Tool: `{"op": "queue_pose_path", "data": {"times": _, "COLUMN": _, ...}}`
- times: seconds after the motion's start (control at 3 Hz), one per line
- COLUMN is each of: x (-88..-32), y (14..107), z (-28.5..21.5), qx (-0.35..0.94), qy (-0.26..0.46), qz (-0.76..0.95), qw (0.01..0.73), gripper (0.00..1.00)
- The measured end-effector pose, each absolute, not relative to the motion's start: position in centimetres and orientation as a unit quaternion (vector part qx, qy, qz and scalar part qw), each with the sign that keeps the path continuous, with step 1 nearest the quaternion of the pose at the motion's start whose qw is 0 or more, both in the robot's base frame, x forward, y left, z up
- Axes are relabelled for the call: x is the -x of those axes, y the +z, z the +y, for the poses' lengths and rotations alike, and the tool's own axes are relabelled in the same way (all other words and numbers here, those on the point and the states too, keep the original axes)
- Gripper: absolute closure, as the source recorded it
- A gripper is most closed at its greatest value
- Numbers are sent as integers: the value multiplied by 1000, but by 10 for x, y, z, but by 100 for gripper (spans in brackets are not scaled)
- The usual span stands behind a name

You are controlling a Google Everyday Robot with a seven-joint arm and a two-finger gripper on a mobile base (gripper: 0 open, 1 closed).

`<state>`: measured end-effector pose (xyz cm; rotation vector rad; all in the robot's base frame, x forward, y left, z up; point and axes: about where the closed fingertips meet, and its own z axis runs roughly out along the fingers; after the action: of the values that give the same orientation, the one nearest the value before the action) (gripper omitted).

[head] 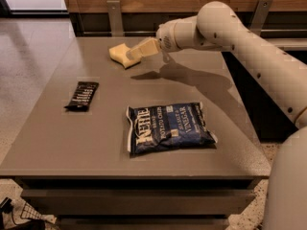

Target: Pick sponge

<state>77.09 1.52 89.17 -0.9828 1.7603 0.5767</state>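
My arm (268, 66) starts as a broad pale column at the near right corner, climbs away from me along the right side of the table (57, 147), and bends at a rounded elbow above the far edge. From there the forearm runs leftward and slightly down to the wrist.

Nearest on the table lies the bag (168, 128), dark blue and flat. Big white letters along its left end read "Kettle". Smaller print beside that reads "Potato Chips", and "Vinegar" shows further right. The other print I cannot make out.

To the left and a little farther back lies a black bar (82, 96), well apart from the bag. Its wrapper carries pale writing too small to read.

Beyond the bag my arm's shadow (192, 75) falls across the tabletop.

At the far end, left of centre, sits the sponge (116, 51), pale yellow with curved sides. My claw (132, 54) points down and left from the wrist. Its tip overlaps the sponge's right side. Whether the claw is released, clenched or grasping I cannot tell.
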Motion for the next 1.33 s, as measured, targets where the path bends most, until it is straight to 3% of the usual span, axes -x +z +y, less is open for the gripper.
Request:
{"op": "queue_pose_path", "data": {"times": 0.67, "x": -794, "y": 823, "z": 79, "qx": 375, "qy": 309, "qz": 733, "qw": 475, "gripper": 0}}
{"op": "queue_pose_path", "data": {"times": 1.33, "x": -793, "y": 822, "z": 84, "qx": 379, "qy": 310, "qz": 733, "qw": 473, "gripper": 42}}
